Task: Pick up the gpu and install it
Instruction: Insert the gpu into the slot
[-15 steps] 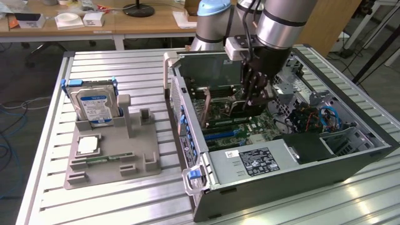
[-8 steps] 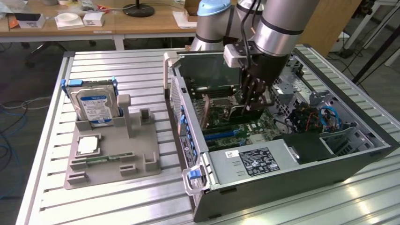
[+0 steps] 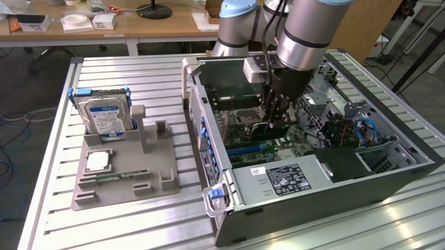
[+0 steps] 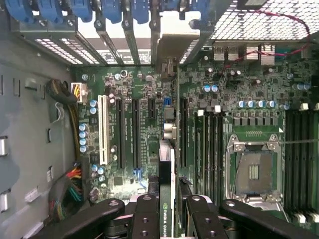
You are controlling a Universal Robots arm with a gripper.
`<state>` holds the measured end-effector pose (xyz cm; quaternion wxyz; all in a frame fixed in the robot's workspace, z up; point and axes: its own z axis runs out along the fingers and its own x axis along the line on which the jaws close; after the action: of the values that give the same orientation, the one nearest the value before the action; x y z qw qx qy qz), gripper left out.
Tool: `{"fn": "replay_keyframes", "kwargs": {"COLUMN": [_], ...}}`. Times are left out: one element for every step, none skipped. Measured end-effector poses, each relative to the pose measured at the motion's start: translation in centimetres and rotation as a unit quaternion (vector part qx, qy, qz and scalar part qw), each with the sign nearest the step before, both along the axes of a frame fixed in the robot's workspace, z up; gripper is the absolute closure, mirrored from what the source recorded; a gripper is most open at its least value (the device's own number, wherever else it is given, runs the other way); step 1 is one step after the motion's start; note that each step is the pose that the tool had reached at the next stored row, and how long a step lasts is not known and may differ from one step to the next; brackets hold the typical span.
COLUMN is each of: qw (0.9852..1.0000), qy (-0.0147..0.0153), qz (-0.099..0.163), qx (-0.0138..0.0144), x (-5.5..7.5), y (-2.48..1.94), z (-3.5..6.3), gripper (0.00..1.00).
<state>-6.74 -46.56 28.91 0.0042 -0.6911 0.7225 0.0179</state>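
jaws tight on the edge-on "nvidia quadro" gpu [image 4: 167,169], just above the motherboard [image 4: 142,84]

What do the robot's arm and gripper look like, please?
The arm is a silver-grey cylinder with black bands and pale blue joint caps; a black cable runs down it. The gripper is black, with bar-shaped linked fingers showing round pivot pins.

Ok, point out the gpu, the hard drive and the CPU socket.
gpu [image 4: 167,211]: wrist view, on its labelled edge.
hard drive [image 3: 104,119]: exterior view, on its blue label.
CPU socket [image 4: 253,172]: wrist view, on its open middle.
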Motion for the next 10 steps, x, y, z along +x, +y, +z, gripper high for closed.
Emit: {"fn": "replay_keyframes", "kwargs": {"qw": [1.0000, 1.0000, 1.0000, 1.0000, 1.0000, 1.0000, 1.0000, 1.0000, 1.0000, 1.0000], "qy": [0.0000, 0.0000, 0.0000, 0.0000, 0.0000, 0.0000, 0.0000, 0.0001, 0.0000, 0.0000], "qz": [0.000, 0.000, 0.001, 0.001, 0.001, 0.001, 0.002, 0.002, 0.002, 0.002], "qx": [0.0000, 0.0001, 0.0000, 0.0000, 0.0000, -0.0001, -0.0002, -0.0003, -0.0003, -0.0003], "x": [-0.2, -0.3, -0.5, -0.7, -0.8, -0.9, -1.0, -1.0, -1.1, -1.2], "y": [0.00, 0.00, 0.00, 0.00, 0.00, 0.00, 0.00, 0.00, 0.00, 0.00], "z": [-0.13, -0.23, -0.33, -0.43, -0.52, -0.59, -0.63, -0.67, -0.72, -0.78], "gripper": [0.74, 0.74, 0.74, 0.74, 0.74, 0.74, 0.74, 0.74, 0.74, 0.74]}}
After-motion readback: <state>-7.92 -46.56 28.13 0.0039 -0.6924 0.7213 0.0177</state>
